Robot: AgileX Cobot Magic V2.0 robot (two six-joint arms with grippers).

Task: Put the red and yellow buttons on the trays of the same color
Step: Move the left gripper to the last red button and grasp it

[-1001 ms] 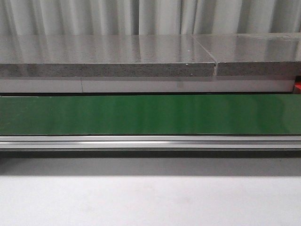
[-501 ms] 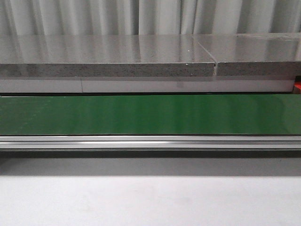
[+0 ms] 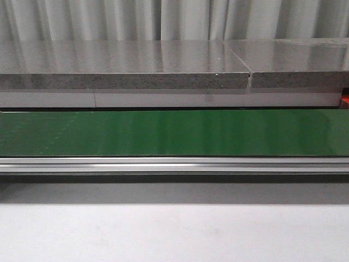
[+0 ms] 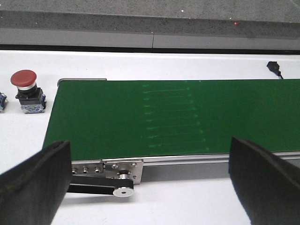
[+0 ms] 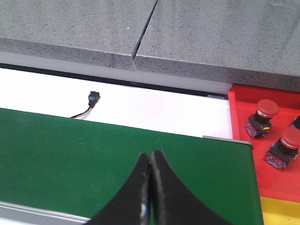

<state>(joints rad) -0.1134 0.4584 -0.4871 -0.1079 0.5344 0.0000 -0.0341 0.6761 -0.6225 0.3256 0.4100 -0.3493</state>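
Note:
In the left wrist view a red button point(image 4: 24, 83) stands upright on the white table just off the end of the green belt point(image 4: 168, 117). My left gripper point(image 4: 150, 185) is open, nothing between its black fingers point(image 4: 33, 187), and hangs over the belt's near rail, well short of that button. My right gripper point(image 5: 150, 159) is shut on nothing above the belt's other end. Beyond it lies the red tray point(image 5: 241, 101) holding two red buttons point(image 5: 262, 115) point(image 5: 284, 147), with the yellow tray point(image 5: 281, 211) beside it. No yellow button shows.
A grey stone shelf point(image 3: 125, 65) runs behind the belt point(image 3: 174, 134). A small black plug with wires point(image 5: 93, 99) lies on the white strip between them. Part of another button's base point(image 4: 2, 101) shows at the picture's edge. The belt's pulley bracket point(image 4: 123, 176) juts out.
Faint light marks now show on the left part of the belt in the front view. Nothing else differs.

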